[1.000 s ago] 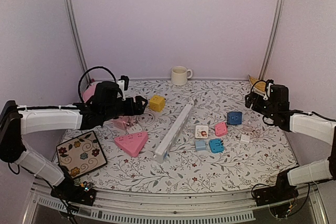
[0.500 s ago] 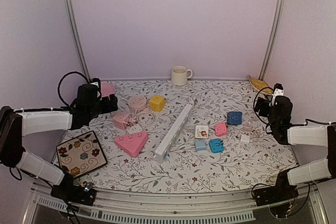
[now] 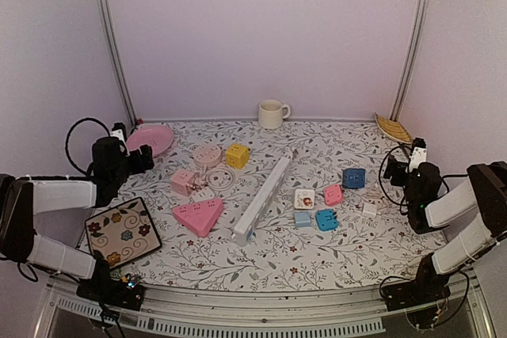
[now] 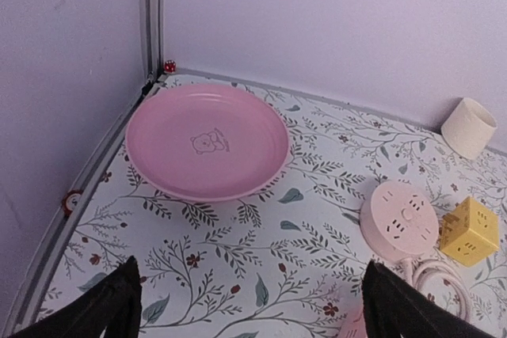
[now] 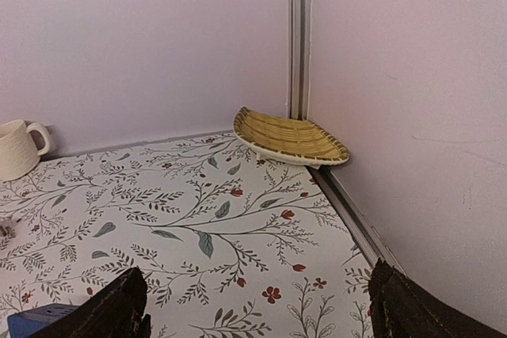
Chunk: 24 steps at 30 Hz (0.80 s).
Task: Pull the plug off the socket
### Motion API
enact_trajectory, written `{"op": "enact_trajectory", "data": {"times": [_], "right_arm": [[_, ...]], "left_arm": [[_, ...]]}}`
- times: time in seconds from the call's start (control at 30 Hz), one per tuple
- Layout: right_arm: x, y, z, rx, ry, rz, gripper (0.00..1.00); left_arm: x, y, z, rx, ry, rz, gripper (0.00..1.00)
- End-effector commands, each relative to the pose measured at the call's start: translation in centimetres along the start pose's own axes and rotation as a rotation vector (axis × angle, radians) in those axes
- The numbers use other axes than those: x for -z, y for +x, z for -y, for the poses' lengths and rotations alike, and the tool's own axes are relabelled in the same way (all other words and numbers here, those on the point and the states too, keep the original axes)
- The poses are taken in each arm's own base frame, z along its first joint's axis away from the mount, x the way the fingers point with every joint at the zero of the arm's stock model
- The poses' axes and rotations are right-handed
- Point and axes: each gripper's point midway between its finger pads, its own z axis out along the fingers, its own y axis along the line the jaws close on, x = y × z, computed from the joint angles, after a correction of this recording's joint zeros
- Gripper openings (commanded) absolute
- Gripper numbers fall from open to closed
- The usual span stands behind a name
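Plug off, drawing back: left gripper (image 4: 249, 300) at nine o'clock, right gripper (image 5: 257, 306) at three, both gaping empty; next, stay back at rest

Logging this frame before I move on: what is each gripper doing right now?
Left gripper: open, holding nothing.
Right gripper: open, holding nothing.

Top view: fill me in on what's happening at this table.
Nothing is being handled right now. The left gripper hangs open facing the pink plate, and the right gripper hangs open facing the yellow woven dish. The white power strip and the pink triangular socket lie mid-table, in neither grip.
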Motion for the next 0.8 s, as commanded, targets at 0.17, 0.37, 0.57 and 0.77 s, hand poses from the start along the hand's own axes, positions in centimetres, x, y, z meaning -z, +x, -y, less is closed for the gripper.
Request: {"op": "enact_trajectory", "data": {"times": [0.17,0.37,0.57,0.77], "right_arm": [[0.2,-3.0,-1.4,0.021,-0.080,0.125,0.99],[0.2,-2.7,-1.7,0.026,-0.119,0.121,0.99],[0.1,-2.2,-1.6,0.028,-0.124,0.127,0.99],[0.2,-2.3,-1.5,0.024,-0.121,0.130,0.99]], "left_arm": [[1.5,-3.4,-3.8,-0.155,-0.204,0.218,0.97],[1.7,-2.6,-4.8,-0.157,-0.219,0.312,0.97],[0.7,-2.7,-5.5,-0.169,-0.271,0.289,0.97],[1.9,-3.2,-6.4,-0.161,-0.313,0.351,0.97]]}}
